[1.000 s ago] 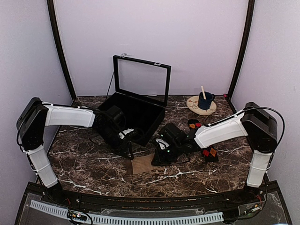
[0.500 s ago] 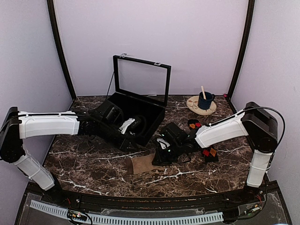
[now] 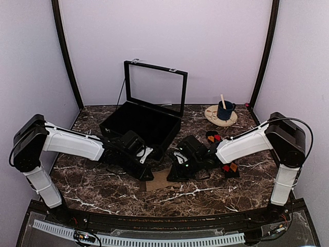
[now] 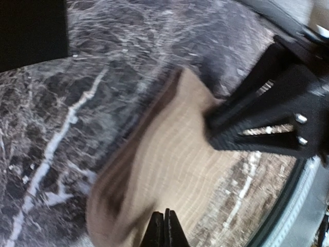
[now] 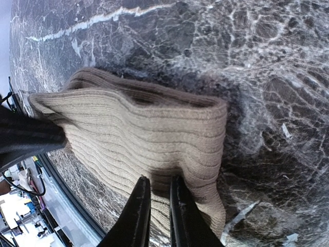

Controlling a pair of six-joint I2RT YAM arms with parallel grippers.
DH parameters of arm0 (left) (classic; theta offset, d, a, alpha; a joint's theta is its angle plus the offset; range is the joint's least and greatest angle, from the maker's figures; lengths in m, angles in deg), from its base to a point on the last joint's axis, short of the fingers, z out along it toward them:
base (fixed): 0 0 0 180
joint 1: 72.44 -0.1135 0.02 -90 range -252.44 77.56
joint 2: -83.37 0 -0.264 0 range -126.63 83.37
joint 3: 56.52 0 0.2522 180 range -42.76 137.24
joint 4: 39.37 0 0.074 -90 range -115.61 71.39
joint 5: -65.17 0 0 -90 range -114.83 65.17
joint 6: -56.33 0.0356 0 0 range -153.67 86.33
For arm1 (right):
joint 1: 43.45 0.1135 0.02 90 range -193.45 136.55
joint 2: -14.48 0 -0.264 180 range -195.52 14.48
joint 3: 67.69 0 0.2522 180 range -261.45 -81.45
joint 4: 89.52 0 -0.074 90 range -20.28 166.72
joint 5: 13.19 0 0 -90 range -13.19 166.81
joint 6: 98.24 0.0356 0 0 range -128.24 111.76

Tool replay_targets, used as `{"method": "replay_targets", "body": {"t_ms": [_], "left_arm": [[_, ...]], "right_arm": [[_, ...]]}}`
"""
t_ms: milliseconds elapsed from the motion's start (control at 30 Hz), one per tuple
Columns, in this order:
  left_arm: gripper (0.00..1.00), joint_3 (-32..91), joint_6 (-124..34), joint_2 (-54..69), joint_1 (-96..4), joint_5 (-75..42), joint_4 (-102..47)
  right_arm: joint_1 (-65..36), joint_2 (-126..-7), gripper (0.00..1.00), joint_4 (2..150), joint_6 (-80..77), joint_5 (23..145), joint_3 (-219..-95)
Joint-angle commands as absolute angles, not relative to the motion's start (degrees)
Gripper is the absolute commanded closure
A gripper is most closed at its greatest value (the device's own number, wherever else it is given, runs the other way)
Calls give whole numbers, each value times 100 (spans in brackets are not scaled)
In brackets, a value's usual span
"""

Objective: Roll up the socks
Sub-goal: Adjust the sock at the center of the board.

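Right wrist: sock [image 5: 128, 128] pinched by right tool [image 5: 159, 181]; left tool [image 4: 165, 224] at opposite end.

Marble table [image 3: 103, 190]: black box [image 3: 141, 123], tan sock [image 3: 159, 180], argyle sock [image 3: 230, 168], coaster [image 3: 221, 118].

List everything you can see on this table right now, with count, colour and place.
tan ribbed fabric sock: one, tan, front centre, between the claws.
black fabric sock with red-orange diamonds: at least one, right side, partly hidden.
black rectangular box: one, lid open, back centre.
dark blue mug: one, back right, holding a pale stick.
round tan plate: one, under the mug.
dark marble table: one, brown, white-veined.
left claw: black, shut on the tan sock's edge.
right claw: black, pinching the tan sock.
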State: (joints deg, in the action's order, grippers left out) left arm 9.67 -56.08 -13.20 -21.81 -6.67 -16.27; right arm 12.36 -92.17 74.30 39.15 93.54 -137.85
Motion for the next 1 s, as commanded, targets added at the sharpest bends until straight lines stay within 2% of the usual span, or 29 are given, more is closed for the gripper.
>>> {"method": "replay_targets", "body": {"t_ms": [0, 600, 967], "left_arm": [[100, 959, -5760, -1494, -2190, -1150, -1823], [100, 525, -6005, -1536, -2190, -1108, -2179], [100, 433, -6028, -1378, -2190, -955, -2341]], "right_arm": [[1203, -9215, 85, 7129, 4032, 9312, -13572], [940, -8767, 85, 7130, 4247, 9017, -13149], [1036, -8371, 85, 7236, 4373, 8941, -13400]]}}
